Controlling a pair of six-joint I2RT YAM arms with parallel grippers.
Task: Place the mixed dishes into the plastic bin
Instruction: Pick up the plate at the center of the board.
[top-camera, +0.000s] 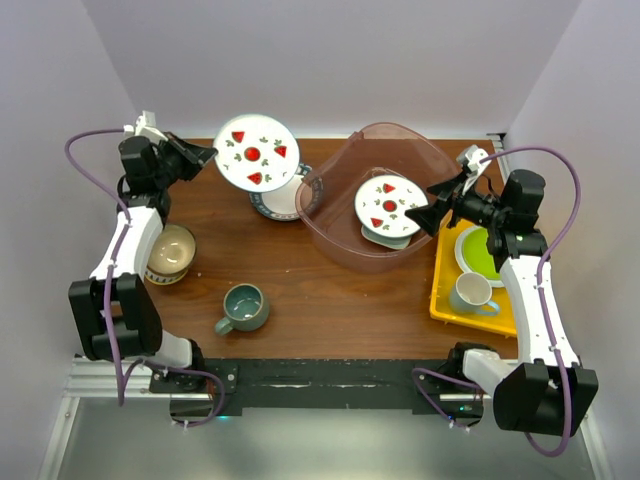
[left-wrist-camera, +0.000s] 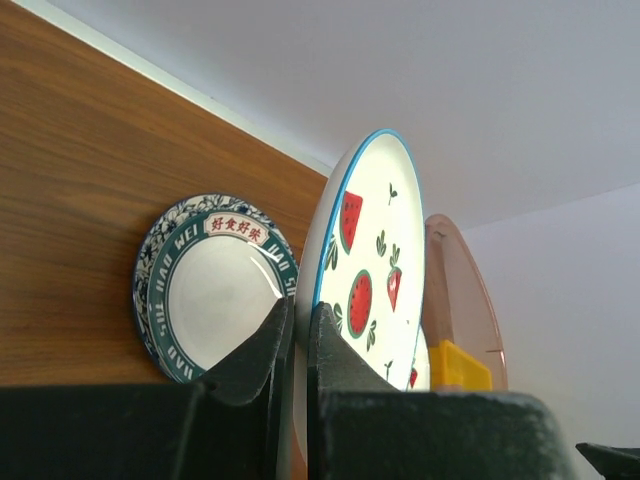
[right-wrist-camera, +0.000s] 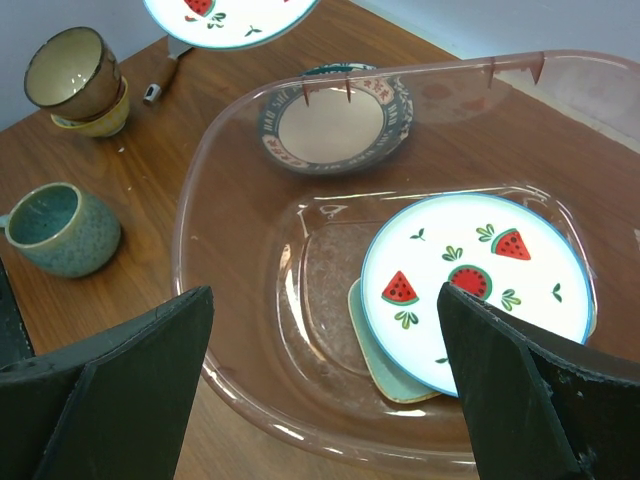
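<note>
My left gripper (top-camera: 207, 155) is shut on the rim of a white watermelon plate (top-camera: 256, 152) and holds it above the table, over a blue-patterned plate (top-camera: 283, 200). In the left wrist view the jaws pinch the plate's edge (left-wrist-camera: 370, 260). The plastic bin (top-camera: 335, 225) holds a second watermelon plate (top-camera: 388, 205) lying on a mint squarish dish (right-wrist-camera: 385, 365). My right gripper (top-camera: 437, 205) is open and empty at the bin's right wall. A grey-teal mug (top-camera: 243, 307) and stacked bowls (top-camera: 169, 253) stand at the left.
A flat yellow tray (top-camera: 445, 290) at the right holds a lime-green plate (top-camera: 478, 250) and a white mug (top-camera: 473, 292). The back wall runs close behind the bin.
</note>
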